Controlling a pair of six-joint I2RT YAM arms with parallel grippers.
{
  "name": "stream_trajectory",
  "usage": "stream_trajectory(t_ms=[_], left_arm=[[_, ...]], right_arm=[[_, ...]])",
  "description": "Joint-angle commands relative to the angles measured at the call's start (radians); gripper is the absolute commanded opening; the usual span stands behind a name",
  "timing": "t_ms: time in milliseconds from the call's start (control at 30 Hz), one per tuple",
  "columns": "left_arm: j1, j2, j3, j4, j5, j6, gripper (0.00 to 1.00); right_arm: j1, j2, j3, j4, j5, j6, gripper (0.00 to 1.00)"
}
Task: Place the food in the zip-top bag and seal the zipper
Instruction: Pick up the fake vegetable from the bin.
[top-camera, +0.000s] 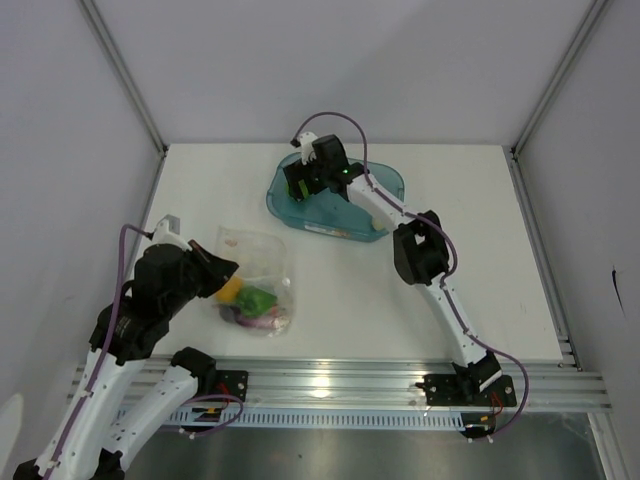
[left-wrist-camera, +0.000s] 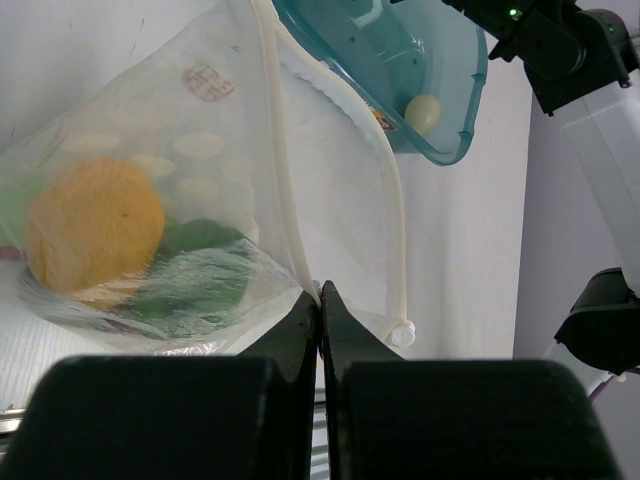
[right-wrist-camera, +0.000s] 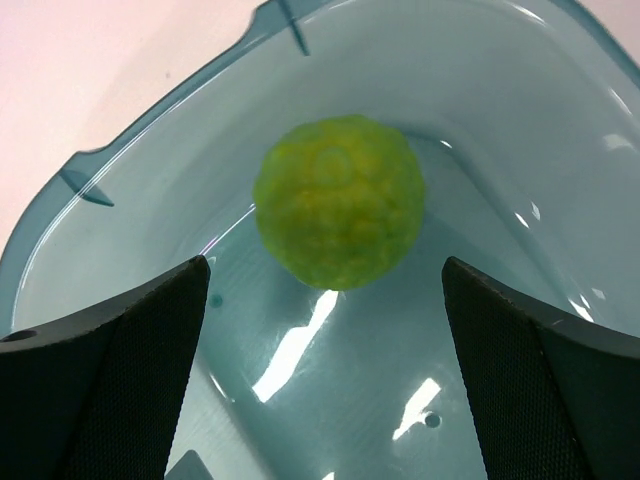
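The clear zip-top bag lies near the left arm and holds a yellow-orange piece, green peppers and a purple piece. My left gripper is shut on the bag's zipper strip at the mouth corner. The mouth gapes open toward the tray. My right gripper is open inside the teal tray, its fingers on either side of a round light green vegetable, not touching it. A different, pale round piece shows in the tray in the left wrist view.
The teal tray stands at the back middle of the white table. Grey walls close in both sides. A metal rail runs along the near edge.
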Motion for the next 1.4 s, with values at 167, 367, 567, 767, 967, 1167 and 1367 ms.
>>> stream_trajectory(t_ms=[167,367,567,767,967,1167,1367], left_arm=[[-0.002,-0.012,-0.004,0.053,0.011,-0.014,0.01],[-0.002,0.001,-0.017,0.057,0.017,-0.013,0.01],[0.0,0.007,-0.034,0.08,0.032,-0.016,0.0],[0.0,0.027,-0.032,0.082,0.034,-0.006,0.01],[-0.002,0.039,-0.037,0.089,0.029,0.004,0.01],[0.0,0.044,-0.044,0.091,0.032,0.004,0.0],[0.0,0.053,-0.047,0.097,0.037,0.004,0.01]], right_arm=[[0.047,0.077,0.078,0.017,0.052,-0.189,0.99],[0.039,0.1,0.079,0.02,0.015,-0.241,0.99],[0.065,0.114,0.064,0.068,0.088,-0.343,0.99],[0.057,0.113,0.058,0.094,-0.003,-0.35,0.99],[0.059,0.122,0.053,0.114,-0.022,-0.378,0.99],[0.054,0.131,0.058,0.128,-0.04,-0.383,0.99],[0.051,0.146,0.067,0.132,-0.042,-0.381,0.83]])
